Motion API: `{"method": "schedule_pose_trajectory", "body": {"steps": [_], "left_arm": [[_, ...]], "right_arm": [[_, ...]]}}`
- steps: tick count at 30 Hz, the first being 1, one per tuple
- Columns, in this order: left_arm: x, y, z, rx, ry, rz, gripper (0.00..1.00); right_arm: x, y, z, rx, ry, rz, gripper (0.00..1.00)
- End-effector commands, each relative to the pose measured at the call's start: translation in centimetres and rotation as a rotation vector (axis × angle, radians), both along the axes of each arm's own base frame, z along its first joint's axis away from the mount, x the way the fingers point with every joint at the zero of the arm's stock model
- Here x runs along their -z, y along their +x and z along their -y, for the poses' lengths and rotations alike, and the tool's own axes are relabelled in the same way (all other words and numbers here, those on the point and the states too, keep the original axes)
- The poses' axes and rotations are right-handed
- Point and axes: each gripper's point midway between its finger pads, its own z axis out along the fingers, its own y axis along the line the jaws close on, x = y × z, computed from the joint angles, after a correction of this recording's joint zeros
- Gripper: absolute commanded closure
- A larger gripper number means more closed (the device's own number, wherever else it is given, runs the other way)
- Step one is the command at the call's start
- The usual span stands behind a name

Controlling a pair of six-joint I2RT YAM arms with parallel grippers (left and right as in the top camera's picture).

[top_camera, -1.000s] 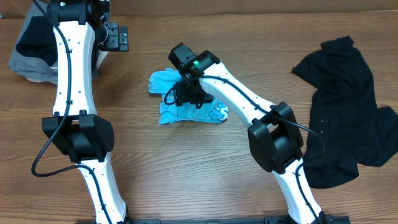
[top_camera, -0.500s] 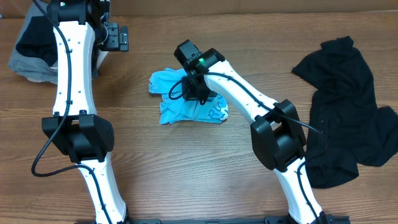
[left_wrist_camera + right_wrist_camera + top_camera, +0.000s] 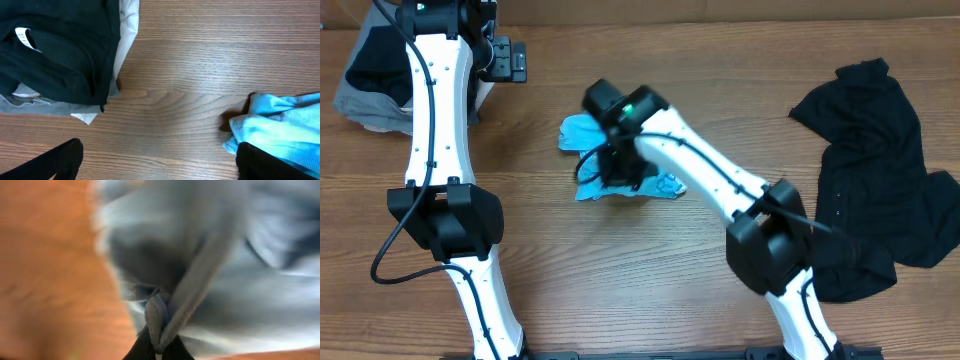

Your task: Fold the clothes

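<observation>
Pinching blue shirt, mid-table

Right gripper (image 3: 157, 347) clenched on a raised fold of the light blue T-shirt (image 3: 582, 135), which lies bunched at the centre of the table (image 3: 620, 280). Wrist view blurred. Left gripper (image 3: 508, 60) spread wide, holding nothing, beside a heap of dark and grey clothes (image 3: 60, 55) at far left. Black garment (image 3: 880, 170) crumpled at far right, well apart.

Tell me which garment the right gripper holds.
The light blue T-shirt in the middle: the right gripper is shut on a fold of it. The black garment at the right and the dark pile far left lie untouched.
</observation>
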Motion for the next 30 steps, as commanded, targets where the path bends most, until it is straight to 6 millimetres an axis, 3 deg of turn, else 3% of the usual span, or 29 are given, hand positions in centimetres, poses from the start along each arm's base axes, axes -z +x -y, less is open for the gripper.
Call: {"method": "schedule_pose_trajectory", "body": {"steps": [1,5,7,8,11,12,16,17,20,25,30], "left_arm": [[-0.1,0.3,-0.1,-0.002,-0.011,0.011,0.0],[-0.1,0.3,-0.1,-0.001,-0.011,0.009,0.0],[-0.1,0.3,-0.1,-0.001,-0.011,0.008,0.0],[-0.1,0.3,-0.1,-0.001,-0.011,0.008,0.0],[0.0,0.1,-0.1,0.0,-0.015,0.003,0.0],[0.0,0.1,0.0,0.0,-0.016,-0.001,0.0],[0.5,-0.8,0.8,0.02,-0.061,-0.041,0.0],[0.8,-1.4,2.0,0.061,-0.118,-0.068,0.0],[1.9,-2.7,5.2,0.187,-0.265,-0.131,0.0],[5.2,-5.6,11.3,0.422,-0.501,-0.243,0.0],[9.5,-8.2,15.3,0.508,-0.582,-0.349,0.0]], "right_arm": [[-2.0,-2.9,-3.3,-0.082,0.075,0.002,0.96],[-1.9,-4.8,-5.4,-0.142,0.086,0.014,0.95],[-1.9,-5.1,-5.5,-0.149,0.085,0.015,0.89],[-1.8,-5.2,-5.4,-0.149,0.082,0.012,0.82],[-1.9,-4.1,-4.3,-0.118,0.063,0.018,0.5],[-2.2,-3.1,-3.4,-0.092,0.059,0.027,0.44],[-4.1,1.1,0.8,0.033,0.069,0.056,0.4],[-5.1,3.3,3.2,0.093,0.081,0.076,0.34],[-5.9,6.8,7.6,0.189,0.088,0.102,0.0],[-6.0,10.6,14.3,0.266,0.129,0.102,0.0],[-6.1,12.7,19.6,0.363,0.125,0.112,0.0]]}}
